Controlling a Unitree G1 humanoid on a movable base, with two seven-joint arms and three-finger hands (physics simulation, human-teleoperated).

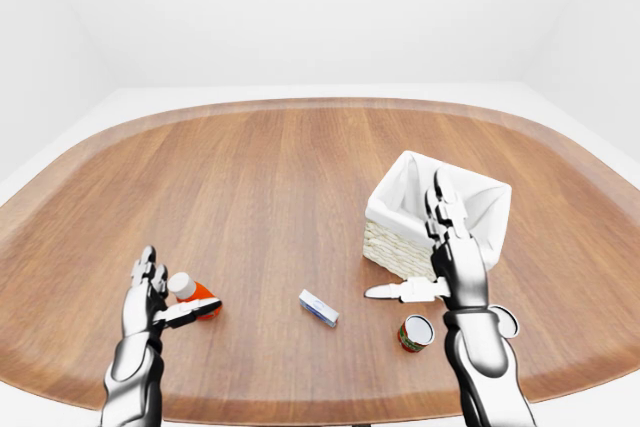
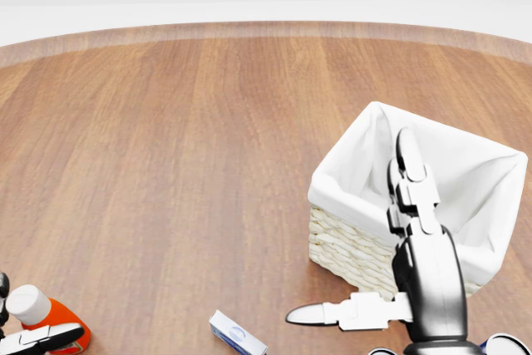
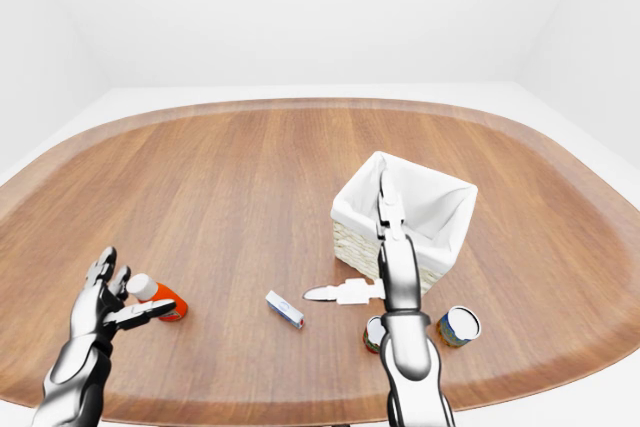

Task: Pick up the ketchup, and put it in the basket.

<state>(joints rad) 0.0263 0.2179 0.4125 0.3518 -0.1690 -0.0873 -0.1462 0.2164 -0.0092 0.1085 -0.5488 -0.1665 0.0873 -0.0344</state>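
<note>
**A:** Where is the ketchup?

**B:** The ketchup bottle lies on its side on the wooden table, white cap pointing toward the upper left of the left-eye view. It sits right at the left hand, just to that hand's right.

**A:** Has the hand got hold of it?

**B:** Not closed round it. The fingers stand up, spread, on the bottle's left, and the thumb reaches across it. Whether the thumb touches the bottle, I cannot tell.

**A:** And the other hand?

**B:** The right hand is released too: fingers straight, pointing up the view, thumb stuck out sideways to the left. It holds nothing.

**A:** The basket?

**B:** The wicker basket with its white cloth lining stands directly beyond the right hand; in the right-eye view the fingertips overlap its inside. It is well apart from the bottle.

**A:** Anything else nearby?

**B:** A small white and blue box lies between the two hands. Two cans lie beside the right forearm, one on each side.
</note>
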